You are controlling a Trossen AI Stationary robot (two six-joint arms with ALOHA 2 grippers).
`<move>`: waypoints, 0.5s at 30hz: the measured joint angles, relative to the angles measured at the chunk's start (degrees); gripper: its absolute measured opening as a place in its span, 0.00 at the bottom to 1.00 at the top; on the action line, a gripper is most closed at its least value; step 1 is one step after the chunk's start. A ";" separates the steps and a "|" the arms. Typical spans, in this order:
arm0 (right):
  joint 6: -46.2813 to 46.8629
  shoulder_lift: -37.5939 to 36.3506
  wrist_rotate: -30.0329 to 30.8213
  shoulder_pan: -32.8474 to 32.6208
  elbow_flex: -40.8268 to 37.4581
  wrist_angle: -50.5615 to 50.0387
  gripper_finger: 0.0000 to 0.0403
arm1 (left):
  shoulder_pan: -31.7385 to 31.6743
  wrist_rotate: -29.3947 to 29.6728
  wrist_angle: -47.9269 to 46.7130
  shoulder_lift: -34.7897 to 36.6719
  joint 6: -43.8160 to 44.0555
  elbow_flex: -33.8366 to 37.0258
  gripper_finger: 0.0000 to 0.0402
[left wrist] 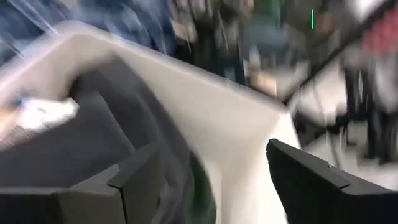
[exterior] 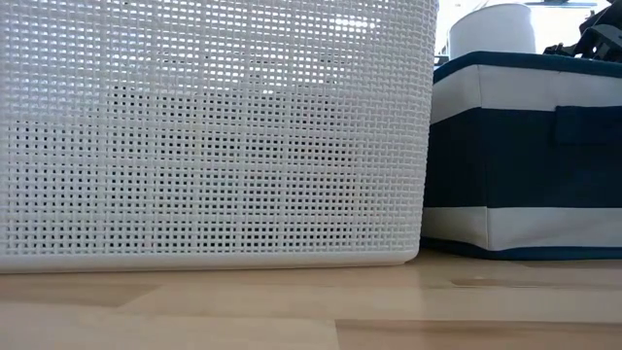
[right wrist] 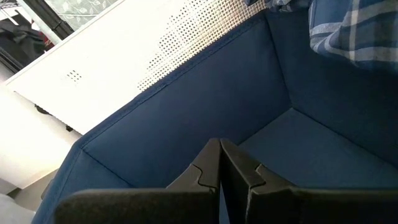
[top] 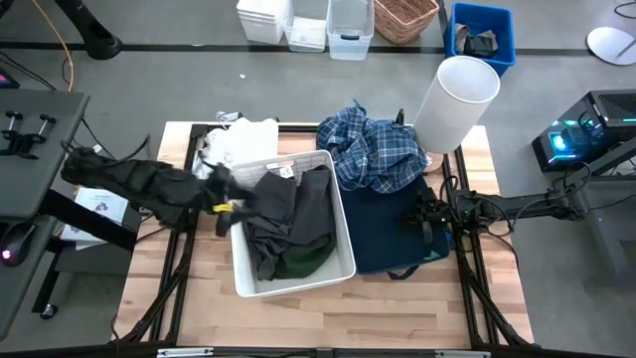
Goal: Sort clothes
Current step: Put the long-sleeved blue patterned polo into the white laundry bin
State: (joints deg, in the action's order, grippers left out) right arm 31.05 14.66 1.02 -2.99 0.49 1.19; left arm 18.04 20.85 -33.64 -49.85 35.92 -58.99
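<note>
A dark grey garment (top: 288, 214) and a dark green one (top: 310, 259) lie in the white plastic bin (top: 344, 231) at the table's middle. The blue-and-white plaid shirt (top: 378, 149) lies heaped over the far end of the navy bin (top: 383, 229). White garments (top: 243, 144) lie on the table behind the white bin. My left gripper (top: 225, 205) is open and empty over the white bin's left side; in the left wrist view (left wrist: 205, 162) the bin's wall (left wrist: 230, 124) shows between its fingers. My right gripper (top: 429, 223) is shut and empty above the navy bin's right side, and also shows in the right wrist view (right wrist: 221, 152).
A tall white cylinder (top: 455, 101) stands at the table's far right corner. Baskets and boxes (top: 348, 25) and a blue crate (top: 482, 35) stand on the floor beyond the table. In the low view the white bin (exterior: 214, 136) and navy bin (exterior: 525, 156) stand side by side.
</note>
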 joint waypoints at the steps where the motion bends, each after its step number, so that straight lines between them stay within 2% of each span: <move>1: 0.00 0.00 0.00 -0.01 -0.01 -0.01 0.00 | 0.79 3.65 2.78 1.53 0.81 1.20 0.66; 5: 0.00 0.00 0.01 0.00 -0.01 -0.02 0.00 | 2.67 15.58 11.61 5.45 0.84 3.83 0.66; 10: -1.94 0.02 0.73 -0.02 0.00 0.70 0.00 | 2.76 25.07 17.31 6.04 0.45 3.87 0.66; 13: 5.11 -0.01 6.92 0.00 0.06 8.95 0.00 | 2.76 28.43 19.99 5.86 0.47 3.87 0.66; 15: 11.62 0.23 13.11 0.00 0.15 19.15 0.00 | 2.76 29.91 21.48 5.25 0.95 3.87 0.66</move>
State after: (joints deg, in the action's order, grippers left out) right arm 42.67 14.89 14.13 -2.98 0.64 20.34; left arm 20.80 50.75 -12.16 -44.60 36.87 -55.11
